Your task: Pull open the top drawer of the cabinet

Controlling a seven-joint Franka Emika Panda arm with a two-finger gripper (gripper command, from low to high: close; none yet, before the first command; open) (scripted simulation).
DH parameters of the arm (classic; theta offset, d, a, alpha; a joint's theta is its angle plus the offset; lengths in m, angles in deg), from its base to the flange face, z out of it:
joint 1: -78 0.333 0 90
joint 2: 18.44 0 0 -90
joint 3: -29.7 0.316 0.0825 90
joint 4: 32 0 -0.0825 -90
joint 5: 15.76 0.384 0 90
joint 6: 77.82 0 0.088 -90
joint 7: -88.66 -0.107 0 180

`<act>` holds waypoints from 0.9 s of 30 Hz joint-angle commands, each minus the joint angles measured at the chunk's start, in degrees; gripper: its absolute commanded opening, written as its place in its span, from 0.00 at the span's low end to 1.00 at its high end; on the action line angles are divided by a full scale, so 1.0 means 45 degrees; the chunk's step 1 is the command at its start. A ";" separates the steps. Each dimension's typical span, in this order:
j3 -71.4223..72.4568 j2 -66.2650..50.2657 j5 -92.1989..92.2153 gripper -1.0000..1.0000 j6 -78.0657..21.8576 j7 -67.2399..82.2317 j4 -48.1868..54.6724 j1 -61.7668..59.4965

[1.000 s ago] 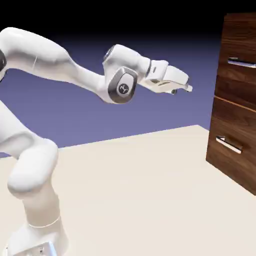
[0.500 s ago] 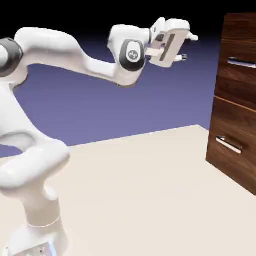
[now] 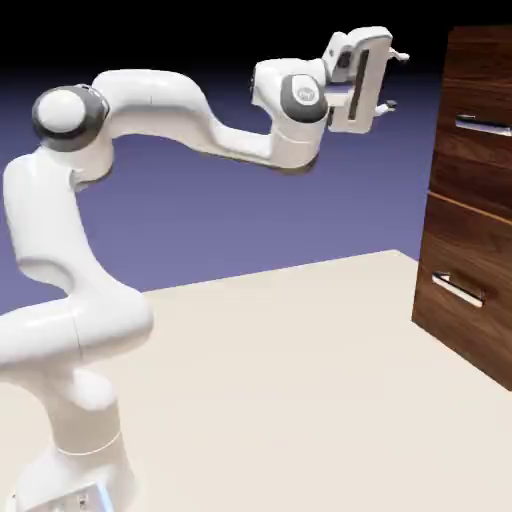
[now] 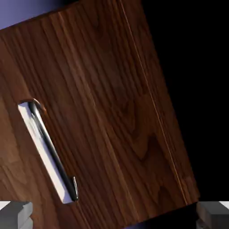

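Gripper [image 3: 392, 80] hangs high in the air with its jaws spread wide and nothing between them, aimed level at the cabinet [image 3: 478, 200], which stands at the right-hand edge of the table [image 3: 300, 380]. A clear gap separates the fingertips from the wood. The top drawer [image 3: 478, 120] sits shut, its silver handle [image 3: 483, 125] lying a little below the gripper's line in the exterior view. In the hand view that handle [image 4: 47, 152] runs slanted and well off to the left of the midline between the two grey fingertips, so hand and bar are not yet lined up.

The main risk, as I judge it, is closing in from this pose: the fingers would meet bare walnut beside the bar, or pinch only its end and slip off when pulling. A hand rolled askew to the bar could also jam one finger behind it. Drifting too low might bring it to the lower drawer's handle [image 3: 459, 289] instead.
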 commanded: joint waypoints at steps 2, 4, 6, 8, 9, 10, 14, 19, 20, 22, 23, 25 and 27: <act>0.0794 0.0058 -0.0194 0.50 0.0160 0.0157 0.0559 -0.0923; 0.1588 0.0116 -0.0389 0.50 0.0320 0.0313 0.1118 -0.1846; 0.2382 0.0174 -0.0583 0.50 0.0481 0.0470 0.1677 -0.2769; 0.3176 0.0233 -0.0777 0.50 0.0641 0.0626 0.2235 -0.3692; 0.3573 0.0262 -0.0875 0.50 0.0721 0.0705 0.2515 -0.4154; 0.3970 0.0291 -0.0972 0.50 0.0801 0.0783 0.2794 -0.4615; 0.5557 0.0407 -0.1360 0.50 0.1121 0.1096 0.3912 -0.6461; 0.7542 0.0552 -0.1846 0.50 0.1522 0.1488 0.5309 -0.8768; 0.7939 0.0581 -0.1943 0.50 0.1602 0.1566 0.5588 -0.9229; 0.8733 0.0640 -0.2138 0.50 0.1762 0.1723 0.6147 -1.0152; 0.9130 0.0669 -0.2235 0.50 0.1842 0.1801 0.6426 -1.0614; 0.9924 0.0727 -0.2429 0.50 0.2002 0.1957 0.6985 -1.1537; 1.0418 0.0763 -0.2550 0.50 0.2102 0.2055 0.7333 -1.2112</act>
